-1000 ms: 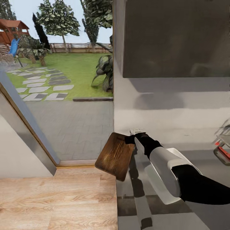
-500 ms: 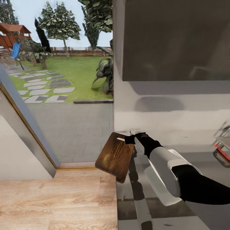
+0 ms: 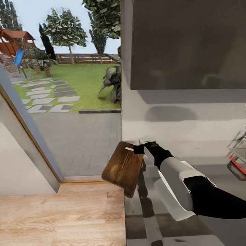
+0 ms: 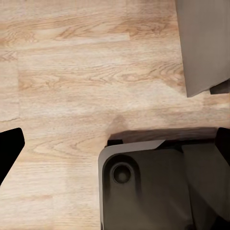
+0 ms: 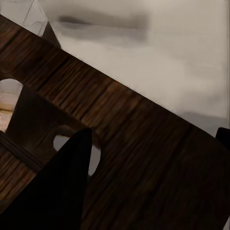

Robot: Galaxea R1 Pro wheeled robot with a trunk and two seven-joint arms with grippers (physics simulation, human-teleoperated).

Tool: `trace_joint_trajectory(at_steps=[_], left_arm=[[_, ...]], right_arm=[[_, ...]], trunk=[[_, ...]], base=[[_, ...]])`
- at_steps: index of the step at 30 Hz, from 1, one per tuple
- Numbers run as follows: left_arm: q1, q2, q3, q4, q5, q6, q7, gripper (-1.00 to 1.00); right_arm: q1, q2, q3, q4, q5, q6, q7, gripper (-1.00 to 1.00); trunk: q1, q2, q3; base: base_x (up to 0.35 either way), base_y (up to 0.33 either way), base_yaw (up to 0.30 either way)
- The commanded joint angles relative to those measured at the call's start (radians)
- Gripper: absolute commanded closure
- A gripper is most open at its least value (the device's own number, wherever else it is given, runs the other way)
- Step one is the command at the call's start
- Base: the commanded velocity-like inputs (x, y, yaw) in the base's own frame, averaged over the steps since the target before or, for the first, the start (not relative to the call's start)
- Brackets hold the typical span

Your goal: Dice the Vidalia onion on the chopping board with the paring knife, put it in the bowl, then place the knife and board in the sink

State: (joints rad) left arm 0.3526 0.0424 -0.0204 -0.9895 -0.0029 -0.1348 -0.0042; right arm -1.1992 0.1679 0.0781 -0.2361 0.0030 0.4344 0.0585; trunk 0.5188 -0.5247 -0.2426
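Chopping board (image 3: 123, 167) — dark wood, held in air at handle-slot end by right pincer (image 3: 139, 149), clenched on board's edge beside slot. Board tilted, long axis running from pincer down toward wooden floor (image 3: 58, 215), overhanging left end of grey surface (image 3: 218, 177). Right wrist view: dark finger (image 5: 57, 187) across board grain (image 5: 143, 158) by slot. Raised rack, red-trimmed (image 3: 237, 164) — far right, well apart; judged carry goes rightward. Left pincer: state cannot be told; left wrist view shows floor and robot base (image 4: 143, 187).
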Motion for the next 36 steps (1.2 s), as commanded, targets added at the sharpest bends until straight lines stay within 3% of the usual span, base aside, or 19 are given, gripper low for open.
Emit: trace_joint_trajectory(at_steps=[1, 14, 22, 29, 36], left_arm=[[0.0, 0.001, -0.001, -0.001, 0.0, -0.002, 0.0, -1.0], [0.0, 0.001, -0.001, 0.0, 0.0, -0.002, 0.0, -1.0], [0.0, 0.001, -0.001, 0.0, 0.0, -0.002, 0.0, -1.0], [0.0, 0.001, -0.001, 0.001, 0.0, -0.002, 0.0, -1.0], [0.0, 0.001, -0.001, 0.002, 0.0, -0.002, 0.0, -1.0]], right_arm=[[0.0, -0.001, 0.008, -0.002, 0.0, 0.006, 0.003, 1.0], [0.0, 0.0, 0.008, -0.005, 0.0, 0.006, 0.003, 1.0], [0.0, 0.007, 0.007, -0.02, 0.0, 0.006, 0.004, 1.0], [0.0, 0.007, 0.006, -0.026, 0.001, 0.006, 0.059, 1.0], [0.0, 0.007, 0.006, -0.107, 0.002, 0.01, 0.068, 1.0]], trunk=[[0.0, -0.001, 0.0], [0.0, -0.001, 0.021], [0.0, -0.001, 0.034], [0.0, -0.001, 0.045], [0.0, -0.001, 0.053]], base=[[-0.187, 0.0, 0.0], [-0.267, 0.0, 0.0], [-0.027, 0.0, 0.0], [-0.001, 0.0, 0.0], [0.0, 0.0, 0.0]])
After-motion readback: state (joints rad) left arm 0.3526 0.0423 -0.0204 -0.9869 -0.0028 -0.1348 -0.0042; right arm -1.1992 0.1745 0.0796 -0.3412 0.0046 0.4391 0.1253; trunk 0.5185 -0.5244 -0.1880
